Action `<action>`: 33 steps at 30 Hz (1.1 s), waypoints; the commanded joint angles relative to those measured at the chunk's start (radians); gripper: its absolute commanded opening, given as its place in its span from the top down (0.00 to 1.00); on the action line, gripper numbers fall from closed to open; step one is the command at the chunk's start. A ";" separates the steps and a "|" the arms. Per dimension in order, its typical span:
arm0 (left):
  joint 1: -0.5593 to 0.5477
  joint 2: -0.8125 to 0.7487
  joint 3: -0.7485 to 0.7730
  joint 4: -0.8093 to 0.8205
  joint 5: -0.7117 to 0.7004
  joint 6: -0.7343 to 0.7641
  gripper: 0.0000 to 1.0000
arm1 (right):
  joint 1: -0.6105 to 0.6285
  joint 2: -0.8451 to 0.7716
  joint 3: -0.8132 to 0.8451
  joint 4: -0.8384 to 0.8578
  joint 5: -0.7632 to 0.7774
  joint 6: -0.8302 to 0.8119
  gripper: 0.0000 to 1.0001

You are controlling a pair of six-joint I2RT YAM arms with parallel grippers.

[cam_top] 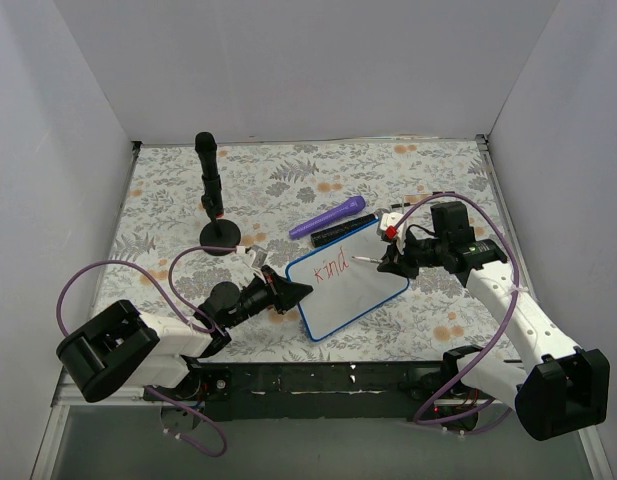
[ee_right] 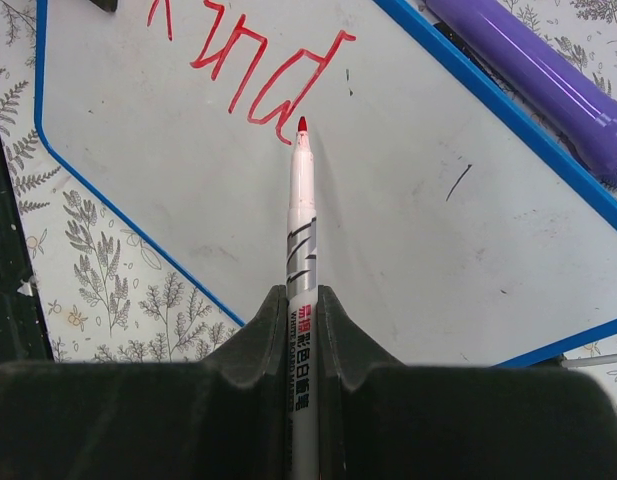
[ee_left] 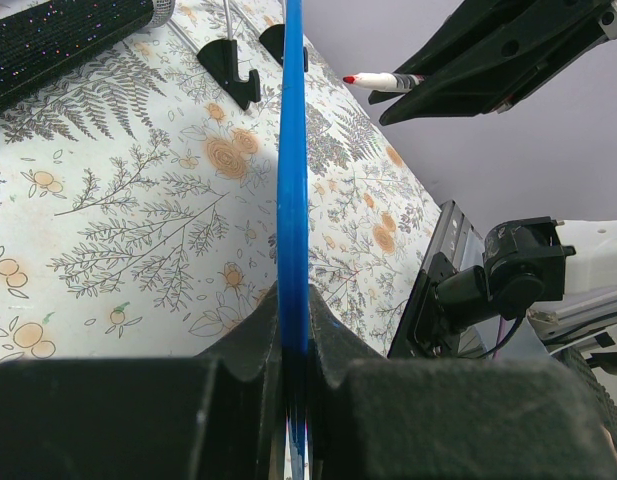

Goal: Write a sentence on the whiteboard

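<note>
The whiteboard [cam_top: 360, 285] lies slanted on the floral mat, white with a thin blue frame. My left gripper [cam_top: 300, 293] is shut on its left edge, and the left wrist view shows the blue frame [ee_left: 293, 180] edge-on between the jaws of that gripper [ee_left: 296, 320]. The sentence [cam_top: 335, 267] reads "kind" in red. My right gripper [ee_right: 302, 310] is shut on a white red-tipped marker [ee_right: 302, 220]. The marker's tip hovers just to the right of the "d" of the sentence [ee_right: 250, 70] on the whiteboard [ee_right: 408, 240].
A purple microphone [cam_top: 328, 217] lies just behind the board's far edge, beside a black pen-like object [cam_top: 340, 232]. A black post on a round base [cam_top: 212, 195] stands at the back left. White walls close in the mat on three sides.
</note>
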 commanded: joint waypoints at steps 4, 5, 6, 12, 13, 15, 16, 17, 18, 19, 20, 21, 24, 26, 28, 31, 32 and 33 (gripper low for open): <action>-0.003 -0.033 -0.003 0.036 -0.005 0.011 1.00 | -0.005 -0.023 -0.008 0.008 -0.001 -0.019 0.99; -0.003 -0.031 -0.003 0.036 -0.005 0.009 1.00 | -0.005 -0.023 -0.010 0.008 0.001 -0.019 0.99; -0.003 -0.031 -0.003 0.035 -0.005 0.009 1.00 | -0.005 -0.021 -0.010 0.006 0.003 -0.019 0.99; -0.003 -0.031 -0.003 0.033 -0.005 0.009 1.00 | -0.006 -0.020 -0.014 0.000 0.016 -0.030 0.99; -0.003 -0.033 -0.001 0.033 -0.005 0.011 1.00 | -0.005 -0.020 -0.014 -0.002 0.018 -0.030 0.99; -0.003 -0.028 -0.003 0.035 -0.006 0.009 1.00 | -0.005 -0.014 -0.011 -0.009 0.015 -0.036 0.99; -0.003 -0.028 0.000 0.035 -0.006 0.008 1.00 | -0.006 -0.012 -0.010 -0.011 0.009 -0.047 0.99; -0.003 -0.028 0.000 0.030 -0.006 0.008 1.00 | -0.006 -0.009 -0.010 -0.014 0.007 -0.050 0.99; -0.003 -0.028 0.002 0.029 -0.008 0.006 1.00 | -0.006 0.000 -0.010 -0.014 0.007 -0.052 0.99; -0.003 -0.030 0.002 0.030 -0.006 0.006 1.00 | -0.005 0.006 -0.005 -0.017 0.009 -0.053 0.99; -0.003 -0.028 0.002 0.030 -0.008 0.006 1.00 | -0.005 0.011 -0.004 -0.020 0.009 -0.053 0.99; -0.001 -0.028 0.003 0.029 -0.008 0.006 1.00 | -0.003 0.020 0.003 -0.020 0.009 -0.053 0.99; -0.003 -0.025 0.011 0.026 -0.003 0.008 1.00 | -0.005 0.031 0.010 -0.005 0.021 -0.029 0.99; -0.003 -0.028 0.011 0.027 0.000 0.006 1.00 | -0.002 0.034 0.013 0.000 0.026 -0.018 0.99; -0.003 -0.030 0.009 0.026 0.001 0.008 1.00 | 0.003 0.042 0.015 0.005 0.027 -0.012 0.99; -0.003 -0.031 0.009 0.024 0.001 0.008 1.00 | 0.011 0.048 0.016 0.023 0.027 0.002 0.99; -0.003 -0.031 0.011 0.026 0.003 0.006 1.00 | 0.014 0.051 0.021 0.028 0.027 0.007 0.99; -0.003 -0.030 0.012 0.024 0.003 0.006 1.00 | 0.015 0.054 0.021 0.032 0.027 0.016 0.99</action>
